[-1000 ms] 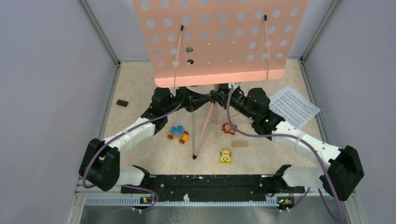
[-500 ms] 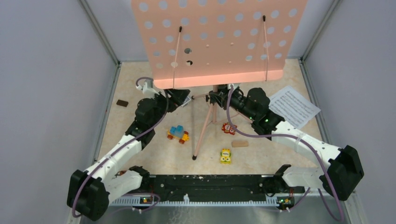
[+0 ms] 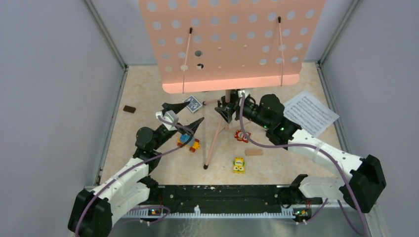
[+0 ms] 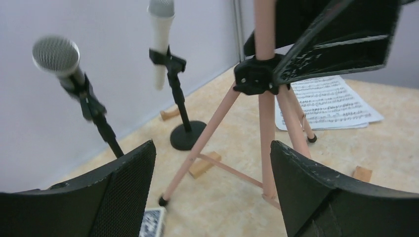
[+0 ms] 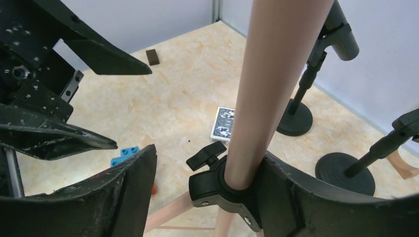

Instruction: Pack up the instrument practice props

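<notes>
Bright, even, diffuse light, faint soft shadows (wrist views slightly soft up close)

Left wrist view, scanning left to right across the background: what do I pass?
dark microphone with grey mesh head → white microphone in a black clip → pink tripod post with black plastic collar → white sheet-music page

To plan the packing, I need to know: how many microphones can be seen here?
2. In the left wrist view, the dark microphone is at the left and the white microphone is to its right. The top view shows neither, so others may be hidden.
</notes>
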